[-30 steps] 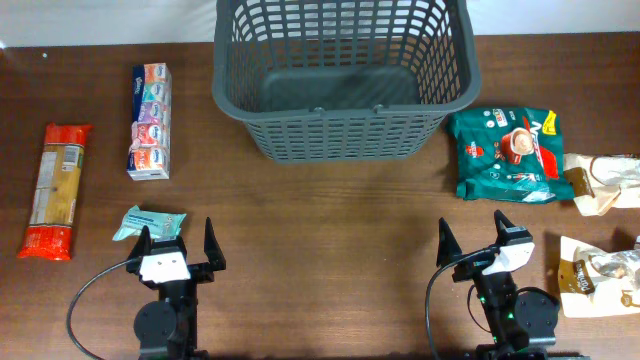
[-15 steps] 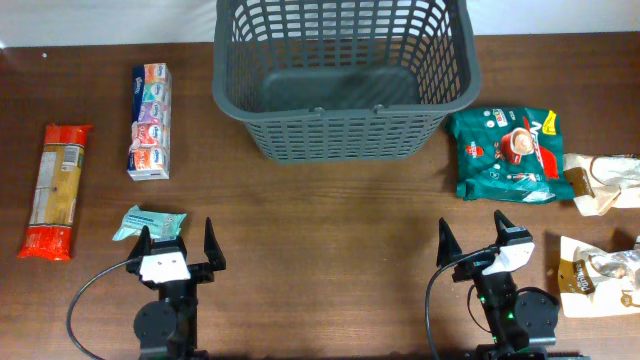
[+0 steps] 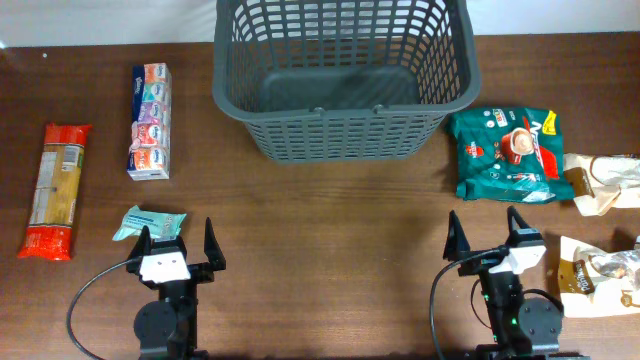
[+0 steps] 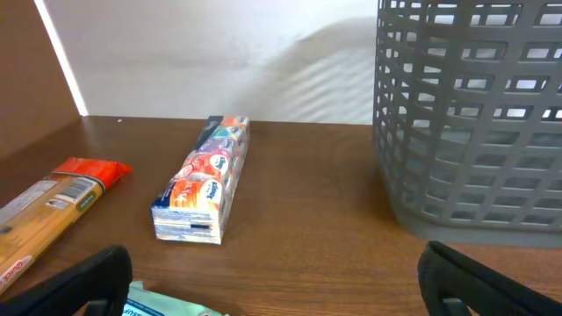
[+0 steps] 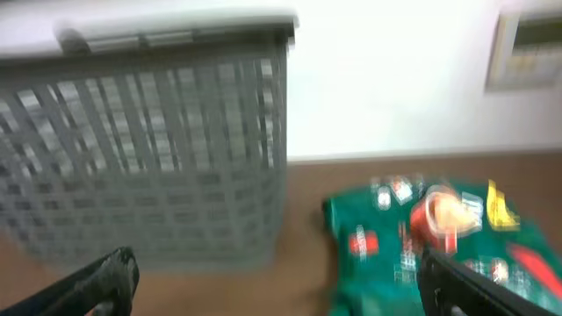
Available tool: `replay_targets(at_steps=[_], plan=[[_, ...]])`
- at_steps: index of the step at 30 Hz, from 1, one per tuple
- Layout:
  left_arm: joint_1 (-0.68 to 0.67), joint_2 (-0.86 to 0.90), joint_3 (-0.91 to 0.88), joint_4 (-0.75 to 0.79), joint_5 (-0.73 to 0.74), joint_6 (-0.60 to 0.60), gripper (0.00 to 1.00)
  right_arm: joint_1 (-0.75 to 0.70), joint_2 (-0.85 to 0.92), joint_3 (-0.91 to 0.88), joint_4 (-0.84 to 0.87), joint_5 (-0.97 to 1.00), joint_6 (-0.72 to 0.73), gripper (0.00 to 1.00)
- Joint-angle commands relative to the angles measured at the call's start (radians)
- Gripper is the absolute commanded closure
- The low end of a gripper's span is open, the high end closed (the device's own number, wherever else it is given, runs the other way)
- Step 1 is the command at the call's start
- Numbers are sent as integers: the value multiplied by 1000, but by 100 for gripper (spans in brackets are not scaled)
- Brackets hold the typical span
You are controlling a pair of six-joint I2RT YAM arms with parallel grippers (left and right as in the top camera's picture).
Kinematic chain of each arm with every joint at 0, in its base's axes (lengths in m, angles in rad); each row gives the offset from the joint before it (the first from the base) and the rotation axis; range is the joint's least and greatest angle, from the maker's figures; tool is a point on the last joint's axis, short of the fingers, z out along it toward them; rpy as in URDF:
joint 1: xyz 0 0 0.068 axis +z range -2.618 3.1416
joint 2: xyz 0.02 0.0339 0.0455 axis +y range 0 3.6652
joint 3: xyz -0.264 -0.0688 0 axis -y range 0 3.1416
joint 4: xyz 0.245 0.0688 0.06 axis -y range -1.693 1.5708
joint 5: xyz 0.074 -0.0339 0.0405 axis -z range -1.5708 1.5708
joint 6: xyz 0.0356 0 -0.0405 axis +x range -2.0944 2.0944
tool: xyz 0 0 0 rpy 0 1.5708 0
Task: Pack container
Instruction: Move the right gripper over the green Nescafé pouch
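Note:
The dark grey lattice basket [image 3: 340,80] stands empty at the back middle of the table; it also shows in the left wrist view [image 4: 474,123] and the right wrist view [image 5: 149,149]. My left gripper [image 3: 176,243] is open and empty near the front left, next to a pale teal packet [image 3: 148,222]. My right gripper [image 3: 489,233] is open and empty near the front right, in front of a green coffee bag [image 3: 503,155], which also shows in the right wrist view [image 5: 439,241].
A multicoloured box [image 3: 149,121] and a pasta packet [image 3: 57,190] lie at the left; both show in the left wrist view, box [image 4: 204,180] and pasta [image 4: 53,206]. Two beige packets [image 3: 603,183] [image 3: 600,275] lie at the right edge.
My right gripper has shifted slightly to the right; its wrist view is blurred with motion. The left arm has not moved.

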State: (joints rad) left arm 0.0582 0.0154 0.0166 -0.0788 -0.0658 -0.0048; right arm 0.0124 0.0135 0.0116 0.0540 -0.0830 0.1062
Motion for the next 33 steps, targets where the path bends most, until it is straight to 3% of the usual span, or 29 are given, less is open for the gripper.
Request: replay_targets(at_steps=[1, 6, 9, 12, 20, 26, 33], plan=[[-3, -10, -7, 0, 11, -13, 1, 7, -10, 61, 13, -2, 0, 1], [-3, -10, -7, 0, 11, -13, 1, 7, 21, 286, -167, 140, -21, 1], [-3, -10, -7, 0, 11, -13, 1, 7, 106, 450, -324, 185, -148, 1], [-3, -10, -7, 0, 10, -13, 1, 7, 245, 613, -431, 245, -229, 1], [-3, -10, -7, 0, 11, -13, 1, 7, 689, 1108, -678, 411, -234, 1], [-3, -10, -7, 0, 11, -13, 1, 7, 965, 1458, -924, 362, -259, 1], [-3, -10, -7, 0, 10, -13, 1, 7, 1123, 1541, -1073, 382, -257, 1]])
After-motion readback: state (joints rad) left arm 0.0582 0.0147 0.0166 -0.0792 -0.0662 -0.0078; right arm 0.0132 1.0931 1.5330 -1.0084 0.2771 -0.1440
